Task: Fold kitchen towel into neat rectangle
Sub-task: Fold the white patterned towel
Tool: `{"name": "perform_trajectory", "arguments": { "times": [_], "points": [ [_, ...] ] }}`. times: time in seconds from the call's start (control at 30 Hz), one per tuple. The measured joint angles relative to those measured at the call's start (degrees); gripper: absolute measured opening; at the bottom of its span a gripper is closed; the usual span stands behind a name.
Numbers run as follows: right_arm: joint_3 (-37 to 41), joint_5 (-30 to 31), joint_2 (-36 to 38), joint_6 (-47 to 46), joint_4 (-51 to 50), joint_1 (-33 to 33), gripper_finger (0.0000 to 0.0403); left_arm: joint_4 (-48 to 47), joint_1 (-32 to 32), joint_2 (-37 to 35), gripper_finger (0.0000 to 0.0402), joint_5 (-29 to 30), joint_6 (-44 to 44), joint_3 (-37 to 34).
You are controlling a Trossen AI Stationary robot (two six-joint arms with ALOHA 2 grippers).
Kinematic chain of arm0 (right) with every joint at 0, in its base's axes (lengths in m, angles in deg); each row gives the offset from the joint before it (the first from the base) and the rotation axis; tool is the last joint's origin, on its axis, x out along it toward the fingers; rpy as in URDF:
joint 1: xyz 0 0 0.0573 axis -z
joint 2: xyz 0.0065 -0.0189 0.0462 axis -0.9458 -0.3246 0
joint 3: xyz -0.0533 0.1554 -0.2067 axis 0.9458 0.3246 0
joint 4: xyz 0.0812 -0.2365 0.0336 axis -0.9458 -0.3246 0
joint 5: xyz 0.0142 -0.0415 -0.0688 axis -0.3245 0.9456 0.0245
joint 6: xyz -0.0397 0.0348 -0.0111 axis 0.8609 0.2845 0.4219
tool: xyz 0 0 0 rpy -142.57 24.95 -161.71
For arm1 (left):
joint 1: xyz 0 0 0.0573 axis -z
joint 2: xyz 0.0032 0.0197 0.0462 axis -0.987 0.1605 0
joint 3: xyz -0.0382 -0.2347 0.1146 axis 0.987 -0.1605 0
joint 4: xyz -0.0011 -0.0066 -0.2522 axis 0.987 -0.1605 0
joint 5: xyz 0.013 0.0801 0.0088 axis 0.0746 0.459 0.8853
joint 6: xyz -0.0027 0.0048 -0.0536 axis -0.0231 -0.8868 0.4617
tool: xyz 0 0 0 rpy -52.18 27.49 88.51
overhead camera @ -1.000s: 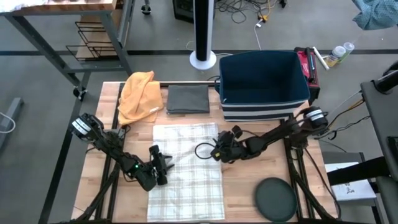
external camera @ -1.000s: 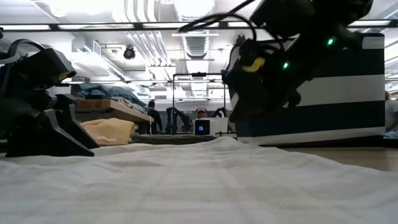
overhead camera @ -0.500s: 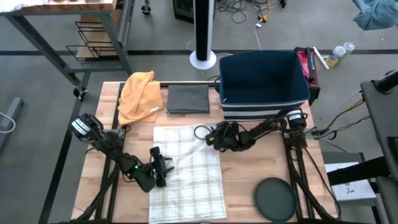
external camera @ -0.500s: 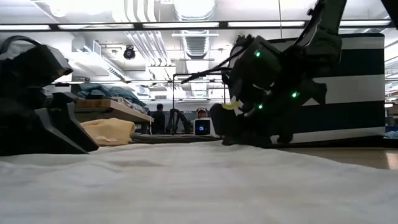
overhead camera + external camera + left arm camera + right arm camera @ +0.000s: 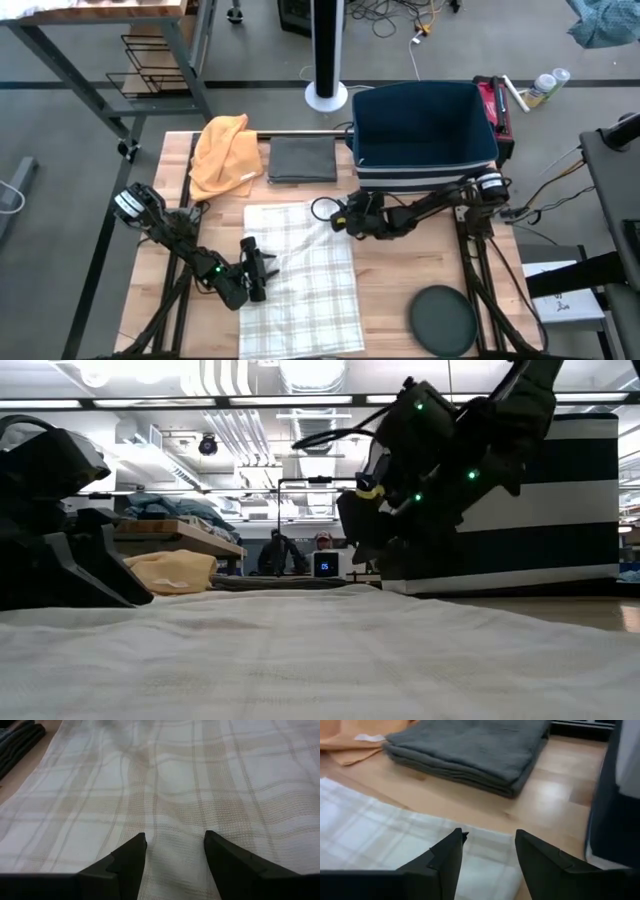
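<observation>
While plaid towel point(image 5: 300, 270) lies flat, left tool point(image 5: 262, 272) open on it, right tool point(image 5: 338, 217) open, probably just above far corner.

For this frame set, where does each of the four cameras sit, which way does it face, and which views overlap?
High view: overhead, looking straight down on the table, both arms and the plaid towel.
Low view: at tabletop height, looking across the towel into the room; both arms show.
Left wrist view: over the open left gripper, facing the towel.
Right wrist view: over the open right gripper, at the towel's corner, facing the folded grey cloth.
Shared: every view shows the towel.
</observation>
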Motion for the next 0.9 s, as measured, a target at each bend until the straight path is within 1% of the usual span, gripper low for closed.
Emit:
{"name": "perform_trajectory", "arguments": {
  "times": [0.13, 0.27, 0.43, 0.5, 0.57, 0.73, 0.8, 0.9],
  "points": [
    [0.23, 1.24, -2.46, -3.04, -0.49, 1.59, 0.0178, 0.07, 0.0, 0.02, 0.0195, 0.0, 0.0, 0.0],
    [0.16, 0.4, -6.17, -7.19, -0.24, 2.46, 0.0178, 0.15, 0.0, 0.02, 0.0197, 0.0, 0.0, 0.0],
    [-0.11, 0.91, -7.76, -8.12, -0.62, 2.37, 0.0178, 0.12, -0.02, 0.02, 0.0201, 0.03, 0.02, -0.02],
    [-0.04, 0.77, -6.9, -5.65, -1.34, 1.95, 0.0178, 0.14, -0.02, 0.02, 0.02, 0.02, 0.04, -0.02],
    [0.33, 1.65, -4.54, -0.48, -3.1, 0.9, 0.0178, 0.12, 0.0, 0.02, 0.0196, 0.01, 0.04, -0.02],
    [0.01, 0.64, 4.76, 11.75, -1.73, -4.01, 0.0178, 0.11, 0.0, 0.02, 0.0193, -0.07, 0.04, -0.02],
    [0.02, -1.94, 7.25, 14.93, -2.16, -7.14, 0.0175, 0.12, 0.0, 0.02, 0.0196, 0.01, 0.04, -0.02],
    [-0.01, -8.79, 9.93, 14.47, -2.32, -11.92, 0.017, 0.1, -0.02, 0.02, 0.0204, 0.3, 0.06, -0.02]
  ]
}}
